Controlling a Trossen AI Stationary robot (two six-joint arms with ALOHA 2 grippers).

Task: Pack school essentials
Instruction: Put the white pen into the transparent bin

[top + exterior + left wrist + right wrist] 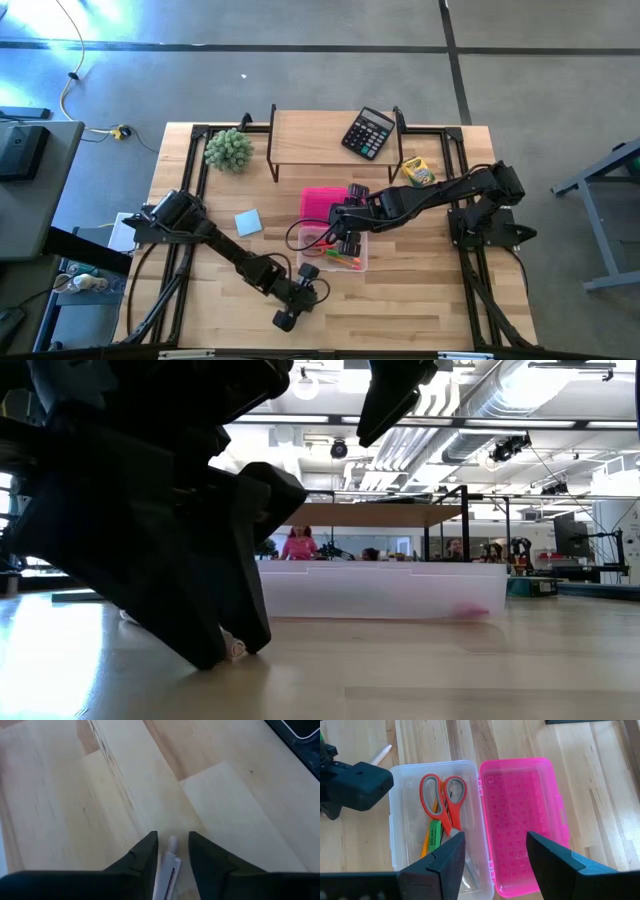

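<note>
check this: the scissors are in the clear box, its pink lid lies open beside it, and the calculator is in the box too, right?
Not quite. The red-handled scissors do lie in the clear box, with the pink lid open beside it, but the black calculator sits on the raised wooden shelf at the table's far side, as the high view shows.

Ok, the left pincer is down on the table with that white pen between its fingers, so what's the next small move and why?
Probably finish closing the left pincer on the white pen, then lift. The pen lies on the bare table between the fingers with gaps on both sides, so it doesn't look gripped yet. The open clear case with the scissors sits nearby.
</note>
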